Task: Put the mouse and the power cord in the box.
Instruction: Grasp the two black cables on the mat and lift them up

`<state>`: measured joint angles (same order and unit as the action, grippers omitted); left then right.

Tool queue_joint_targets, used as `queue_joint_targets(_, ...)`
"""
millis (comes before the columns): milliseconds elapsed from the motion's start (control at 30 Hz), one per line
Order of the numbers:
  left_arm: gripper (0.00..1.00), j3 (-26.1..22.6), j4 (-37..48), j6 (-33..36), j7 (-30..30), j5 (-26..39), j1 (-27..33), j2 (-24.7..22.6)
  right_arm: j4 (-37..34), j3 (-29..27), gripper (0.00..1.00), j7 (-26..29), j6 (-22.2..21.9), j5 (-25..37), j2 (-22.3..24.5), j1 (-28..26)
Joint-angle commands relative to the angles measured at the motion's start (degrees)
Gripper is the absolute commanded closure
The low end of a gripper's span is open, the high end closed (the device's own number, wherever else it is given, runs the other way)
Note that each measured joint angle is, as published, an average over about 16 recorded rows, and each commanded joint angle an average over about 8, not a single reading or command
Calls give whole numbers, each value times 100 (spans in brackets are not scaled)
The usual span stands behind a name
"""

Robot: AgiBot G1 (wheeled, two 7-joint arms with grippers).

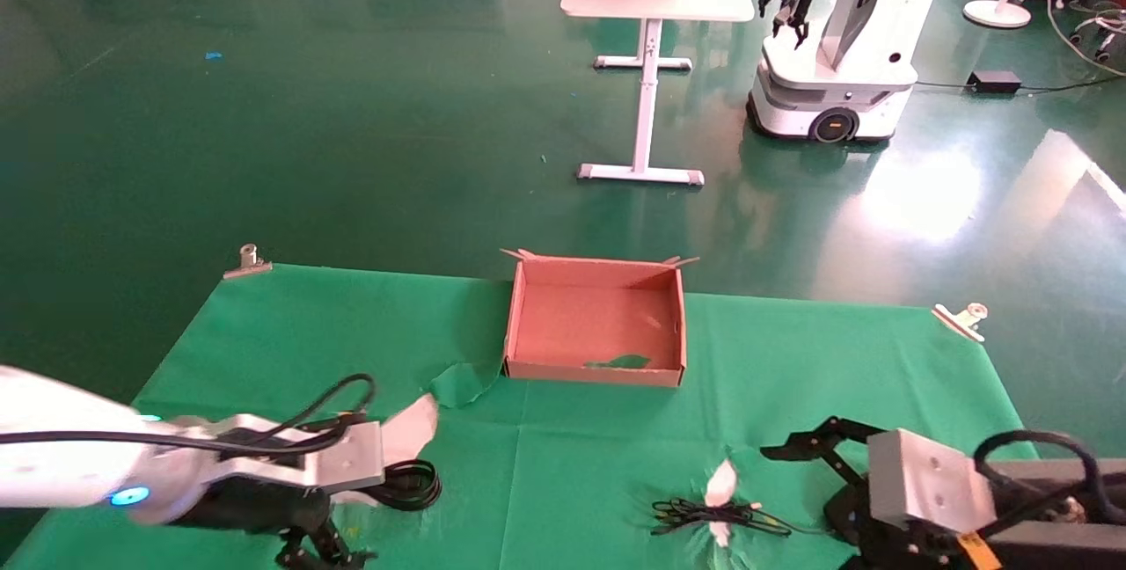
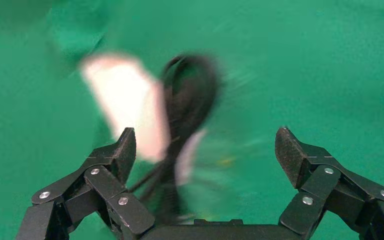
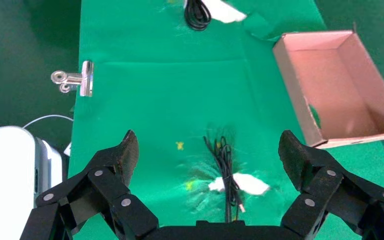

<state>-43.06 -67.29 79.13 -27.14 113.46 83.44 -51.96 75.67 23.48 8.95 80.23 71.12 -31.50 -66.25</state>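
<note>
We are seeing both grippers, left gripper (image 2: 205, 150) and right gripper (image 3: 207, 152), spread apart over green cloth (image 1: 572, 447); the box (image 1: 595, 371) is sitting beyond, unobstructed.

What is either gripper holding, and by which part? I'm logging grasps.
Nothing is held. The left gripper is open above the thick black looped power cord; the right gripper is open above the green cloth.

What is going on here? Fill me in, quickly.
A two-armed robot is packing a box, and nothing has gone in yet. The left gripper hangs open over the coiled power cord on the green cloth, not gripping it. The right gripper hangs open over a thin black wire bundle lying across a white tear in the cloth. No mouse body can be made out.
</note>
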Motion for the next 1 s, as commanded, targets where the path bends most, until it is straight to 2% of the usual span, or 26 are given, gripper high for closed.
queue_joint_targets(33, 0, -170, 274, -210, -130, 500, 36, -273, 5, -29, 0, -3, -16, -23, 25, -10)
queue_joint_targets(233, 0, -443, 1018, -572, -113, 1192, 205, -812, -25, -75, 0, -14, 20, -50, 155, -10)
queue_joint_targets(533, 0, -646, 1510, -907, -18, 1662, 276, -1167, 2, -117, 0, -13, 18, -115, 279, 88)
queue_joint_targets(833, 0, -651, 1702, -1092, 3, 1704, 237, -1252, 31, -90, 0, 10, 8, -25, 301, 80)
queue_joint_targets(1000, 0, -632, 1725, -1109, 45, 1655, 234, -1240, 51, 129, 0, 5, -78, 529, 167, 27)
